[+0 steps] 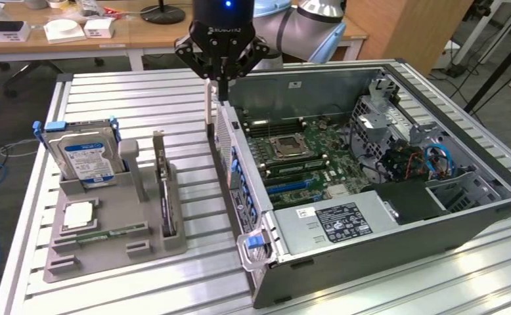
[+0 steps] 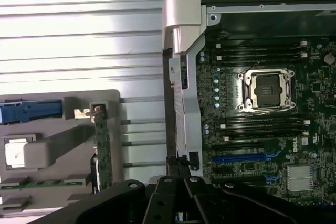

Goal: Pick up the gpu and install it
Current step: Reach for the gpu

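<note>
Pickup is judged not begun: the pincer [image 1: 223, 90], closed on nothing, hangs at upper centre over the case [image 1: 238, 177]; the gpu [image 1: 163, 190] stands in the tray [image 1: 106, 230], lower left. Opening is needed before grasping.

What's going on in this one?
The robot arm's gripper is shut, apparently empty, and hovers above the open computer case, at the wall facing the gray parts holder. The gpu stands upright in a holder slot, not yet picked up, beside the hard drive. The motherboard lies exposed.
</note>
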### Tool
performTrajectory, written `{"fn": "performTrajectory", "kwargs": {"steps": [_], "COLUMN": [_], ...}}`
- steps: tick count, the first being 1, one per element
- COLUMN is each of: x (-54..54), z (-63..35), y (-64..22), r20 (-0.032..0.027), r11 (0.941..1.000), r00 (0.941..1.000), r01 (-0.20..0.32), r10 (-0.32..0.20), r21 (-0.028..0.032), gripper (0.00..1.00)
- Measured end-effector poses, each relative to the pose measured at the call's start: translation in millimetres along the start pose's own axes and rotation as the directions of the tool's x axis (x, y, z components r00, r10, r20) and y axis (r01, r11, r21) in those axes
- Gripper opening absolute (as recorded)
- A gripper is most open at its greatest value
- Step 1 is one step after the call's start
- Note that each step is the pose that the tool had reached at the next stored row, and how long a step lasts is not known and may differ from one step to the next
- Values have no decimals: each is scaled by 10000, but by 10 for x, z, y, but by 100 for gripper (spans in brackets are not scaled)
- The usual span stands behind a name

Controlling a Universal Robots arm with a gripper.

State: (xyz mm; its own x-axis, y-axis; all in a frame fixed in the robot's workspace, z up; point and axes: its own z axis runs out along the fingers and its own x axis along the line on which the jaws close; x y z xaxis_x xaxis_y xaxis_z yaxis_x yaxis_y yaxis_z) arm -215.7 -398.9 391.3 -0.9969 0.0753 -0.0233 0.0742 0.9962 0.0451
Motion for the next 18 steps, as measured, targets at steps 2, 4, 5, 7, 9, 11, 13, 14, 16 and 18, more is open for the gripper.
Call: {"fn": "performTrajectory", "kwargs": {"steps": [2,4,5,7,9,11,13,14,16,18], "x": [14,27,34,47,60,73,86,94,108,121], "z": [0,0,0,0,0,0,0,0,0,0], "y": [-1,-2,-3,-4,-5,-5,-7,-7,-8,-9], "r20": [0,0,0,0,0,0,-1,0,0,0], "r11": [10000,10000,10000,10000,10000,10000,10000,10000,10000,10000], "r00": [10000,10000,10000,10000,10000,10000,10000,10000,10000,10000], "r01": [0,0,0,1,1,0,0,0,0,1], "r10": [0,0,0,-1,-1,0,0,0,0,-1], "r21": [0,0,0,0,0,0,0,0,0,0], "gripper": [11,11,11,11,11,11,11,11,11,11]}}
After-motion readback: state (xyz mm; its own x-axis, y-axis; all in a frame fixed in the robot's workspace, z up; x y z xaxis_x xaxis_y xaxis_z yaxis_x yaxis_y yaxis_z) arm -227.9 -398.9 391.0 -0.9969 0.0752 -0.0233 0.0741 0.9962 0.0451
